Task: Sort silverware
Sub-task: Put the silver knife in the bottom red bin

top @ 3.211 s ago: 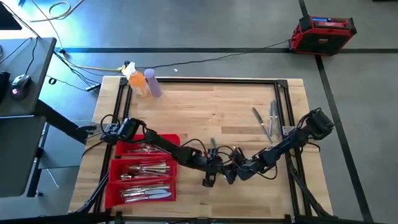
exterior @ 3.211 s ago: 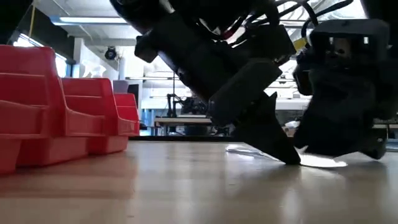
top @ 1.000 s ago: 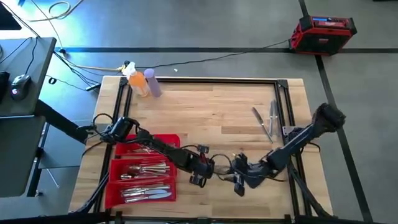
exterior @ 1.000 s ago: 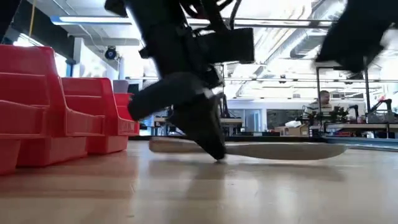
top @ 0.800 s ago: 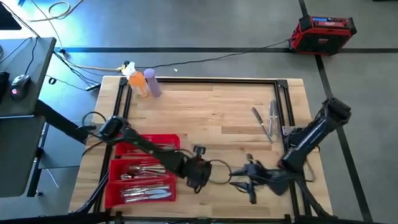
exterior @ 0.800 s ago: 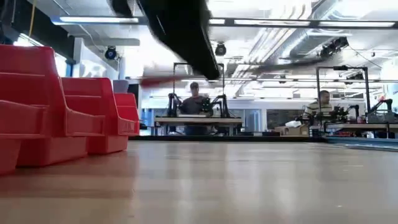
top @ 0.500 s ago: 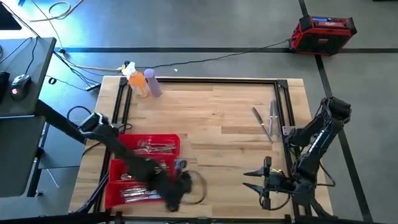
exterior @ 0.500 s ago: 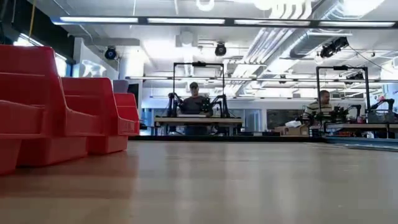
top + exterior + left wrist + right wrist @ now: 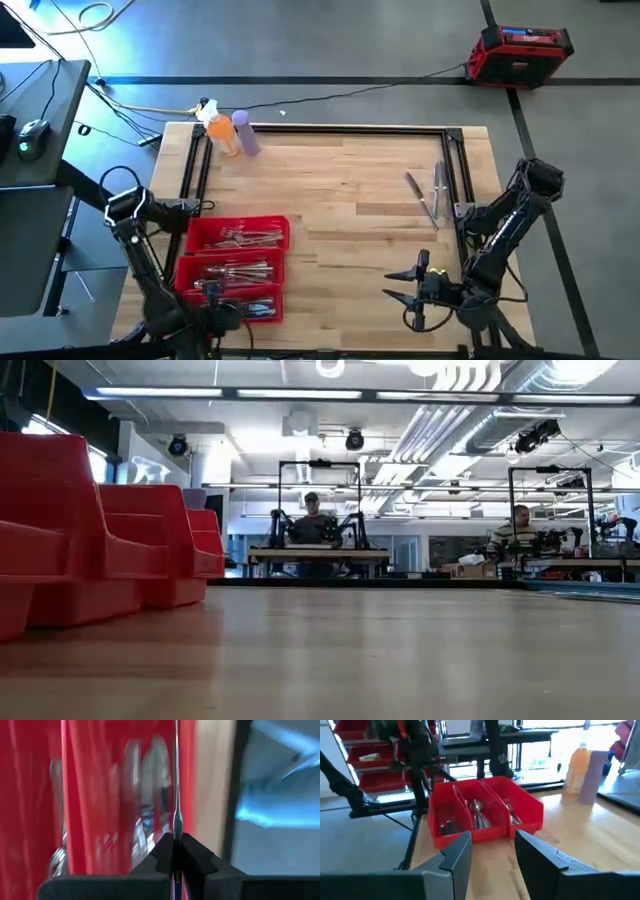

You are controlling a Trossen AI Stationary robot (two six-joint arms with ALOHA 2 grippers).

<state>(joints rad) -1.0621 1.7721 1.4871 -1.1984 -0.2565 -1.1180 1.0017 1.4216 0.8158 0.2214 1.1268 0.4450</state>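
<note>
The red tray (image 9: pixel 283 232) has three compartments holding silverware (image 9: pixel 232 270) and lies at the table's near left. It also shows in the right wrist view (image 9: pixel 530 815) and at the left of the low view (image 9: pixel 100 540). My left gripper (image 9: pixel 217 316) hangs over the tray's near end, shut on one slim silver piece (image 9: pixel 176 785) that I see edge-on. My right gripper (image 9: pixel 410 291) stands open over the near right of the table with nothing between its fingers (image 9: pixel 492 850). A few loose pieces of silverware (image 9: pixel 428 193) lie flat on the wood at the far right. My left gripper pinches the slim silver piece between its two fingers (image 9: pixel 162 851). The piece (image 9: pixel 175 827) runs on past the fingertips, along the line of the fingers. It is held clear above the silverware in the tray (image 9: pixel 145 815). Which end the fingers have is hidden by the fingers themselves.
An orange bottle (image 9: pixel 222 131) and a purple one (image 9: pixel 246 133) stand at the far left corner. A black frame (image 9: pixel 330 128) runs round the tabletop. The middle of the wood (image 9: pixel 340 200) is bare. People sit at benches in the room beyond (image 9: pixel 315 520).
My left gripper has risen off the table's middle with the silver piece, which lay flat on the wood some seconds ago. It has swung toward the near left edge and now hangs over the tray's near end. My right gripper has drawn back toward the table's right edge.
</note>
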